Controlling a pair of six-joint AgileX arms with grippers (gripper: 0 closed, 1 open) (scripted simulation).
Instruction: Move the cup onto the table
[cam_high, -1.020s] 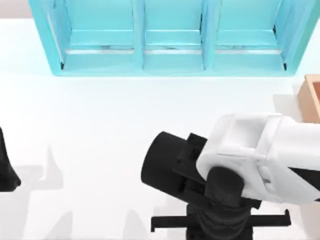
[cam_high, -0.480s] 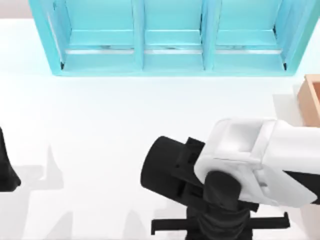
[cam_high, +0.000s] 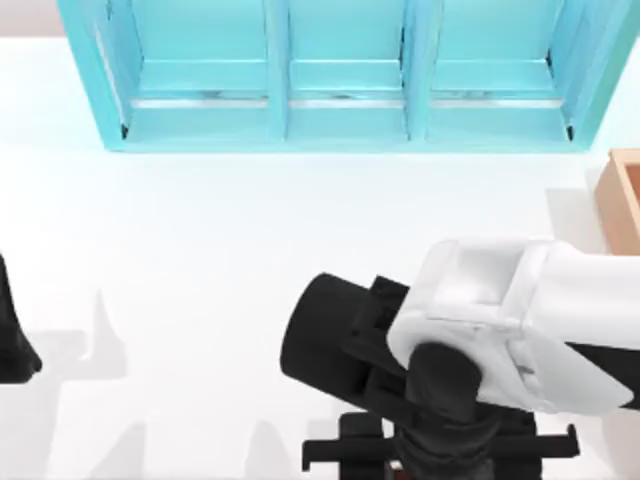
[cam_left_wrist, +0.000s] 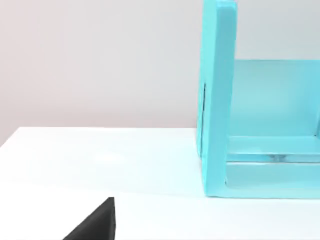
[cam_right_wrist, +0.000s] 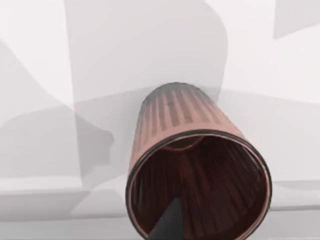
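Close under the right wrist camera sits the cup (cam_right_wrist: 192, 165), a pinkish-brown ribbed tumbler seen from above its open mouth, with its dark rim and reddish inside facing the lens and its narrower base pointing away toward the white table (cam_right_wrist: 75, 60). A black fingertip (cam_right_wrist: 167, 224) of the right gripper cuts across the near rim of the cup and appears to reach into the mouth; whether it presses the wall I cannot tell, so whether this gripper is clamped on the cup or loose around it cannot be told. The base of the cup looks to be at or just above the tabletop, with grey shadows spread around it, though contact is not clear.

From the top view, the right arm (cam_high: 520, 320) reaches in from the right side, its white casing and black wrist hanging over the near middle-right of the table (cam_high: 200, 220), covering the spot where the cup would be.

Beyond that, a turquoise shelf (cam_high: 340, 80) with three bays runs along the far edge, and a tan wooden box (cam_high: 625, 195) pokes in at the right edge. The left arm (cam_high: 12, 335) is parked at the left edge; its wrist view shows a black fingertip (cam_left_wrist: 95, 222) low over the table, with the shelf's end wall (cam_left_wrist: 217, 100) standing near.
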